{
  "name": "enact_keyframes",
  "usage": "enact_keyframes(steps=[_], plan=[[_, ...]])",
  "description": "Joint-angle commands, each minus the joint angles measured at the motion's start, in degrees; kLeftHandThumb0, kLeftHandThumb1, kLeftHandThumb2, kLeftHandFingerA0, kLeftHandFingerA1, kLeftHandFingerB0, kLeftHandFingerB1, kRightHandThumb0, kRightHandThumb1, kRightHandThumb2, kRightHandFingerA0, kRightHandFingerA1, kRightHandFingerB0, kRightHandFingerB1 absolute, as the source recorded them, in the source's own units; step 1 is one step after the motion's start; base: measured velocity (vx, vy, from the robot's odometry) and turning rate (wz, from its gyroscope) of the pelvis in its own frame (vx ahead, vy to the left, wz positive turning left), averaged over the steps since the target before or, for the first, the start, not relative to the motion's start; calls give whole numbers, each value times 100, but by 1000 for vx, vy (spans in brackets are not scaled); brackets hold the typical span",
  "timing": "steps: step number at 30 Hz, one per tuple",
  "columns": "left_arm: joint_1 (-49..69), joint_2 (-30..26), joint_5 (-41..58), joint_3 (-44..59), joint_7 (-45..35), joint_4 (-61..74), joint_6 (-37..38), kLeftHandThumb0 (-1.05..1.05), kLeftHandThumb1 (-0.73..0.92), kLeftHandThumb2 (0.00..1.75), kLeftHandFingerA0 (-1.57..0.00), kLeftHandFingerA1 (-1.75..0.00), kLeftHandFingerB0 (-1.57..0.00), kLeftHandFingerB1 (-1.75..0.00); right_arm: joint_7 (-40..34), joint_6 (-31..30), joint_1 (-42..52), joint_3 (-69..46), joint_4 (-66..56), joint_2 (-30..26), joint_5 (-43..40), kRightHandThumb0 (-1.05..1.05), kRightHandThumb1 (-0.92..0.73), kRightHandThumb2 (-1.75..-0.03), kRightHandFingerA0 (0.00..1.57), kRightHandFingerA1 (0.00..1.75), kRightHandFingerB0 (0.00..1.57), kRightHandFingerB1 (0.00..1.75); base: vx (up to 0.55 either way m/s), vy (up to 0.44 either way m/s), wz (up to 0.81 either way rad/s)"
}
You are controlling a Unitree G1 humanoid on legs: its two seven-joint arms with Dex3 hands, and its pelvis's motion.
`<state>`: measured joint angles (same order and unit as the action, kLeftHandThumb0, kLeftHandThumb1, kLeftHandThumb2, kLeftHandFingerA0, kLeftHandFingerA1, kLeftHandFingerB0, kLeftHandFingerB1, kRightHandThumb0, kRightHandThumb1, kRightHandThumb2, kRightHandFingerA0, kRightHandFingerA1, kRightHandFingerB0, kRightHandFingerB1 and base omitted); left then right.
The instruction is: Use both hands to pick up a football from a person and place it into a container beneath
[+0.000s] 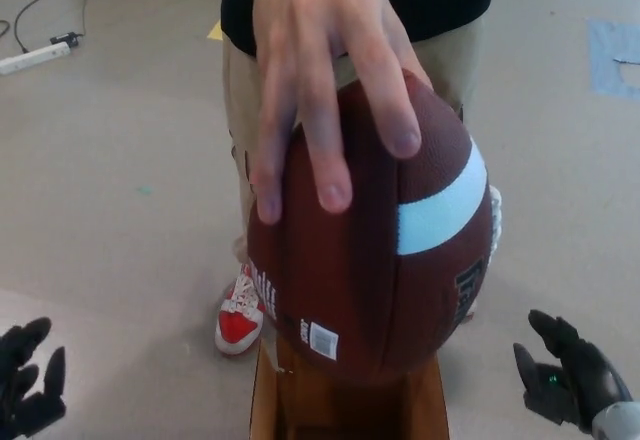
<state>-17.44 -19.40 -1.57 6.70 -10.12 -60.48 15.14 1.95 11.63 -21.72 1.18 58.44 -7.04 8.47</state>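
Note:
A person's hand (325,70) grips a brown football (375,240) with a white stripe from above, holding it in the middle of the head view. Just under the ball stands an open cardboard box (430,410), seen at the bottom edge. My left hand (25,380) is low at the bottom left corner, fingers apart, well clear of the ball. My right hand (565,370) is at the bottom right, fingers spread, also apart from the ball and holding nothing.
The person stands right behind the box, in beige trousers with a red and white shoe (240,315) next to the box. A white power strip (35,57) with cables lies on the floor far left. Blue tape (612,55) marks the floor at right.

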Motion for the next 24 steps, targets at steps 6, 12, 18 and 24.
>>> enact_keyframes(steps=[6, 12, 18, 24], plan=[[424, 51, 896, 663, -664, 1128, 846, -84, 80, 113, 0, -21, 0, -13, -557, 1613, 630, -672, -1841, 57, -506, -79, -83, -103, 10, 30, 0, 1, 0, 0, 0], [1935, 356, 1599, 628, -720, 5057, 392, -86, 83, 118, -3, -25, 0, -18, -527, 1832, 1654, -725, -4766, 271, -575, -91, -92, -122, 17, 34, 0, 9, 0, 0, 0], [2650, 530, 1750, 172, -440, 7623, 33, -95, 80, 90, -10, -26, -3, -14, -482, 1551, 2158, -297, -6699, 620, -474, -81, -84, -105, 8, 34, 0, 0, 0, 0, 0], [2593, 723, 1557, -327, -370, 8582, 97, -85, 75, 113, -8, -32, 0, -23, -456, 1555, 2181, 249, -7438, 886, -103, -88, -85, -109, 16, 37, 0, 0, 0, 0, 0]])
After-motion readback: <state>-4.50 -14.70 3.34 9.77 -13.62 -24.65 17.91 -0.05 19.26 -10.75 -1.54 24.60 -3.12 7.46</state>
